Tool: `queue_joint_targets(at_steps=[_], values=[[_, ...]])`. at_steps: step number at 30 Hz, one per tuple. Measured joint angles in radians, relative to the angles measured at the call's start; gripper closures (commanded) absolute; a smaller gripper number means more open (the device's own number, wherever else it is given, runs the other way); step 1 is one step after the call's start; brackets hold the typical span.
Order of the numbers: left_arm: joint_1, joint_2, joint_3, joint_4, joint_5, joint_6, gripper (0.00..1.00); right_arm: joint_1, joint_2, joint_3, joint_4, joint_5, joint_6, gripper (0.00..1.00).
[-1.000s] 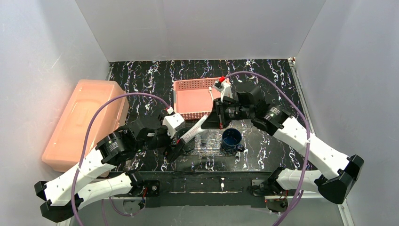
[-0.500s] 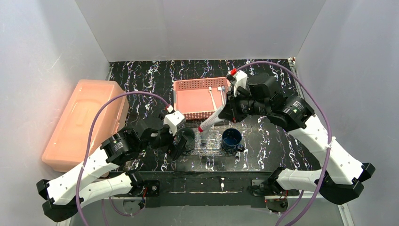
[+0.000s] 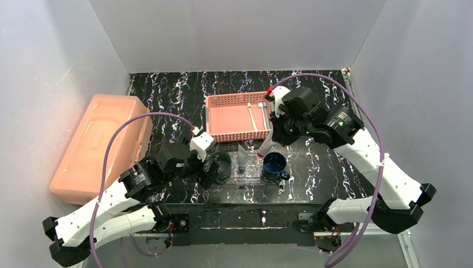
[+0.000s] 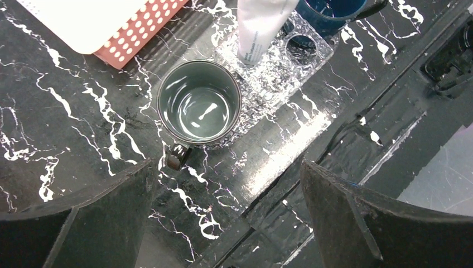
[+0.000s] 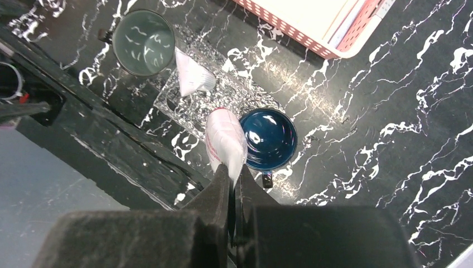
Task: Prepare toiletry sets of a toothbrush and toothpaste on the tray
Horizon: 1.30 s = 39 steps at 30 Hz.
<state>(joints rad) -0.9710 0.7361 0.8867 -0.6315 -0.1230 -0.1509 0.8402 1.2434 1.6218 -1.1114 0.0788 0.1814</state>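
Starting with the biggest thing, the salmon box (image 3: 97,145) lies shut along the left of the overhead view and plays no part in this step. At upper centre sits the pink basket (image 3: 231,120), and just below it, at mid-frame, the tray (image 4: 279,84) lies flat on the marbled table, with a grey-green cup (image 4: 199,106) at its left end and a blue cup (image 5: 269,139) at its right end. One toothpaste tube (image 4: 257,28) already stands on the tray. The right gripper (image 5: 231,176) is clenched on the crimped end of a second toothpaste tube (image 5: 224,139), which hangs cap-down above the tray's right part, close to the blue cup. The left gripper (image 4: 227,167) is spread wide and grasps nothing, hovering over the grey-green cup. Two slim white toothbrushes (image 3: 252,116) lie in the right part of the basket, none on the tray. I read this as the placing of the second toothpaste, with both brushes left to fetch. The next move seems to call for lowering the tube straight down onto a bare spot of the tray, clear of the blue cup's rim and of the standing tube, and letting go only once it rests.
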Motion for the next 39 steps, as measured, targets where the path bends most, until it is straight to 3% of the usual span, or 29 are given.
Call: queue_joint_targets(at_steps=[14,27,39], values=[[0.000,-0.057,-0.027,0.024,-0.118,-0.019,0.02,0.227,0.087,-0.027,0.015,0.224,0.000,0.99],[0.000,-0.051,-0.027,0.025,-0.140,-0.025,0.02,0.249,0.127,-0.179,0.185,0.297,0.006,0.99],[0.000,-0.043,-0.027,0.025,-0.145,-0.024,0.02,0.249,0.151,-0.205,0.256,0.294,0.002,0.99]])
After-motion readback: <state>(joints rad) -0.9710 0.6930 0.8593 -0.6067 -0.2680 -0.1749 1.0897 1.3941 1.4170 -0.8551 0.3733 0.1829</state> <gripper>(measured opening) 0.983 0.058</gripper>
